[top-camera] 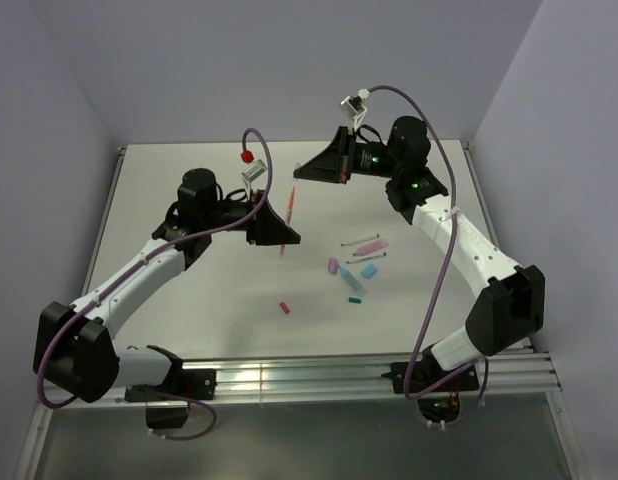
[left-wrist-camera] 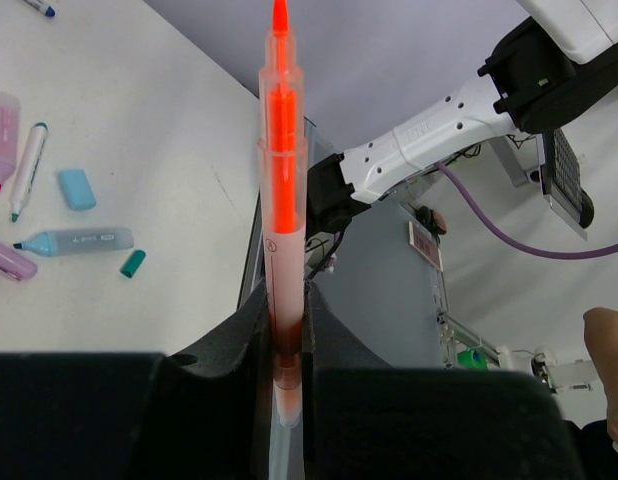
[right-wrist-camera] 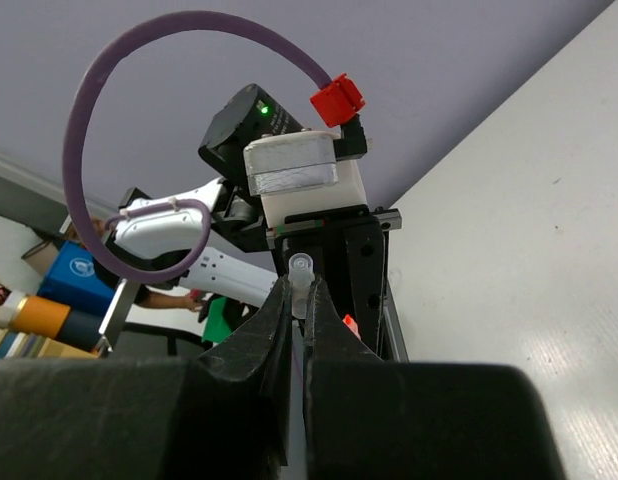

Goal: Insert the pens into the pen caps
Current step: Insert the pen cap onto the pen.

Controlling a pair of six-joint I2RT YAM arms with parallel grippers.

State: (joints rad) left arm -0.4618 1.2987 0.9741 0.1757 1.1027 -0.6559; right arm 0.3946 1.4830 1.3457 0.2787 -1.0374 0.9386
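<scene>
A slim orange-red plastic marker pen (left-wrist-camera: 282,200) is clamped between the closed jaws of the left gripper (left-wrist-camera: 286,310), raised over the middle of the white table (top-camera: 219,300). A short pale translucent plastic cap (right-wrist-camera: 302,265) is pinched by the right gripper (right-wrist-camera: 300,290), near the pen's tip. A pink pen (top-camera: 367,243) and a lilac cap (top-camera: 332,266) are left right of centre, and a red cap (top-camera: 285,307) nearer the front edge.

No text legible. Dark print along grey-blue pen (left-wrist-camera: 79,240) barrel, left of orange pen (left-wrist-camera: 282,200): too small. Reddish sticker (left-wrist-camera: 422,240), right of the orange pen: blurred.
</scene>
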